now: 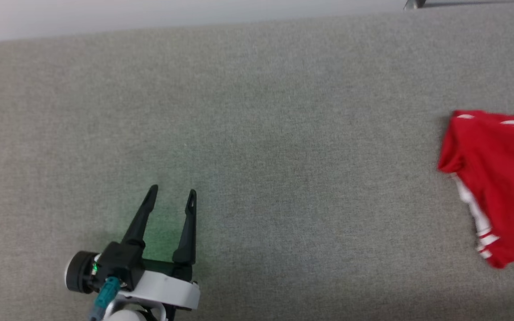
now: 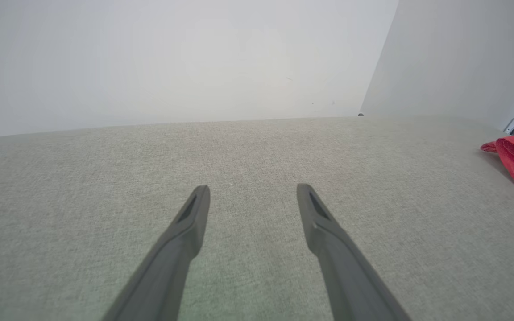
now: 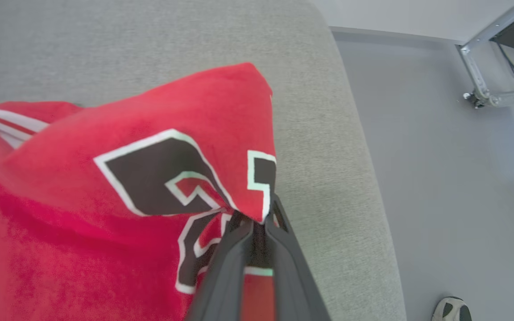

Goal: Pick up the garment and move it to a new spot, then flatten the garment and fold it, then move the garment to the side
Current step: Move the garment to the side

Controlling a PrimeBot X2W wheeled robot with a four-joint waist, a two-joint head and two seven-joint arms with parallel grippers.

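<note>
Currently the garment (image 1: pixel 495 178) sits bunched at the right end of the grey padded surface (image 1: pixel 283 133), near its rounded edge. The right gripper (image 3: pixel 259 225) is pinched almost closed on a fold of red cloth beside the black number print. To pick well, I'd lift straight up until the hem clears the surface, then carry it slowly toward the bare middle so the thin pinch doesn't slip. The left gripper (image 1: pixel 172 190) is spread fully, holds nothing, and hangs over the surface's near-left part, well apart from the garment.
</note>
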